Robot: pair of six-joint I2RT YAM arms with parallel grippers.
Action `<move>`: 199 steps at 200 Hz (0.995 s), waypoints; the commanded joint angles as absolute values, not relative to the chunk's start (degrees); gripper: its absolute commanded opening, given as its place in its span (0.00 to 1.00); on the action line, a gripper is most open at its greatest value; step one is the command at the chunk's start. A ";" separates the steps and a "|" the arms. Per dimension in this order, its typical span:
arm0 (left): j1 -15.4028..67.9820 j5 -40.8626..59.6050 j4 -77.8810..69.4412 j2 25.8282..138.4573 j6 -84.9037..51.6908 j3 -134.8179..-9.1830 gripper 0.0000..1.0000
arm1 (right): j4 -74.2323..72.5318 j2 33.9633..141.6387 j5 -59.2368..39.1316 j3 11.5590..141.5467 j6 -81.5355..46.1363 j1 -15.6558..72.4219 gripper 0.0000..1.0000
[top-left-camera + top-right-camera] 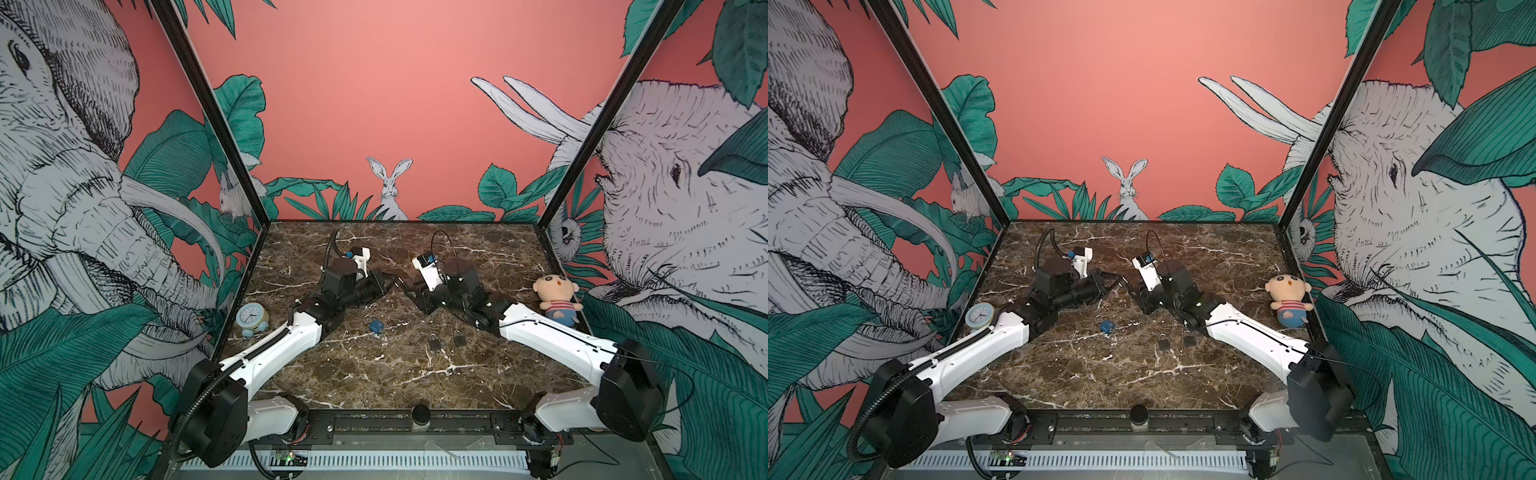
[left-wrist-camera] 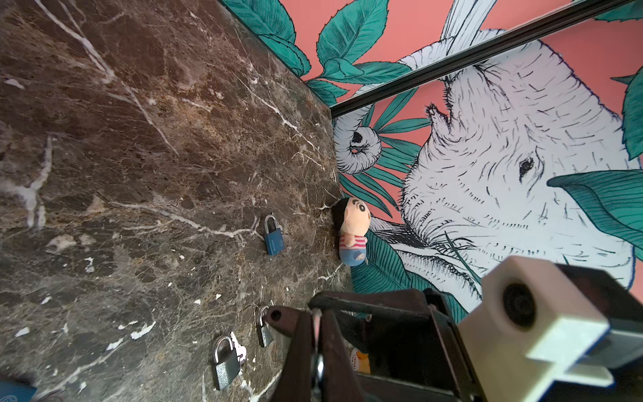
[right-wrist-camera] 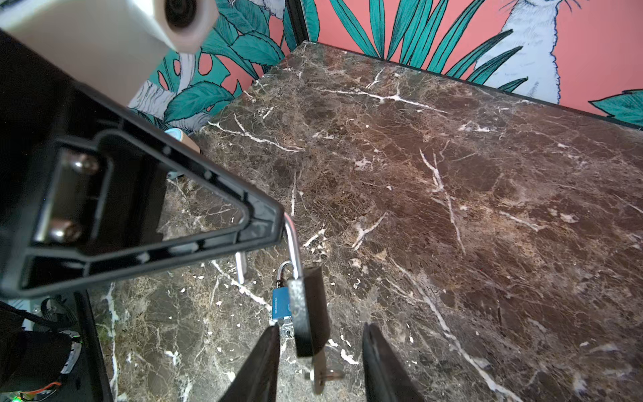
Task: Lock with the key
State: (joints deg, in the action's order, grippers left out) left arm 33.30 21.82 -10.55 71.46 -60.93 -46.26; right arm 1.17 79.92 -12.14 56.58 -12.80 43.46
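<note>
The marble table carries my mark, the blue padlock. Well to its right in both top views sits the plush doll. The alarm clock is at the table edge to its left, and two small grey padlocks lie near it on the right. Beyond it, toward the back wall and above the marble, my arms meet. The left gripper is clamped on the shackle of the black padlock, which hangs below it. The right gripper has its jaws apart, one either side of the key sticking out of the lock's underside, touching it nowhere that I can see.

I judge this the step of taking the key. One shackle leg seems to hang free of the body, so the lock looks open. Next I need a square pinch on the key head, then a turn while the left holds firm.
</note>
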 commanded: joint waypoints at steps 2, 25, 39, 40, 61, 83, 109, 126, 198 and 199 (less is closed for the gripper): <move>33.62 21.91 -11.85 71.52 -61.60 -48.18 0.00 | 0.68 80.67 -11.19 58.27 -11.78 44.03 0.35; 33.58 22.13 -12.12 71.65 -61.72 -48.17 0.00 | 0.74 81.19 -11.08 58.81 -11.77 44.13 0.32; 33.64 22.15 -12.48 71.78 -61.92 -48.17 0.00 | 0.71 81.64 -11.04 59.17 -11.73 44.12 0.31; 33.65 22.15 -12.48 71.79 -61.94 -48.17 0.00 | 0.71 81.64 -11.04 59.17 -11.73 44.12 0.31; 33.75 22.24 -12.65 71.87 -61.90 -48.21 0.00 | 0.75 82.32 -11.33 59.74 -11.84 44.13 0.29; 33.74 22.33 -12.83 71.89 -62.04 -48.21 0.00 | 0.88 82.89 -11.34 60.23 -11.78 44.13 0.28; 33.75 22.32 -12.92 71.98 -62.05 -48.19 0.00 | 0.97 83.32 -11.32 60.55 -11.86 44.12 0.28; 33.76 22.32 -13.33 71.98 -62.05 -48.16 0.00 | 0.88 83.50 -11.49 60.64 -11.95 44.19 0.27; 33.84 23.05 -14.09 72.34 -62.61 -48.04 0.00 | 0.88 84.20 -11.49 61.08 -12.17 44.12 0.20; 33.84 23.04 -14.12 72.34 -62.64 -48.06 0.00 | 0.83 84.20 -11.50 61.08 -12.15 44.17 0.20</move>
State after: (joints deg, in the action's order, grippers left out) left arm 33.41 22.02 -11.11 72.75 -61.91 -46.59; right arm 1.96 83.44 -11.55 59.27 -12.19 43.88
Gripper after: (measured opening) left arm 0.076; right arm 0.203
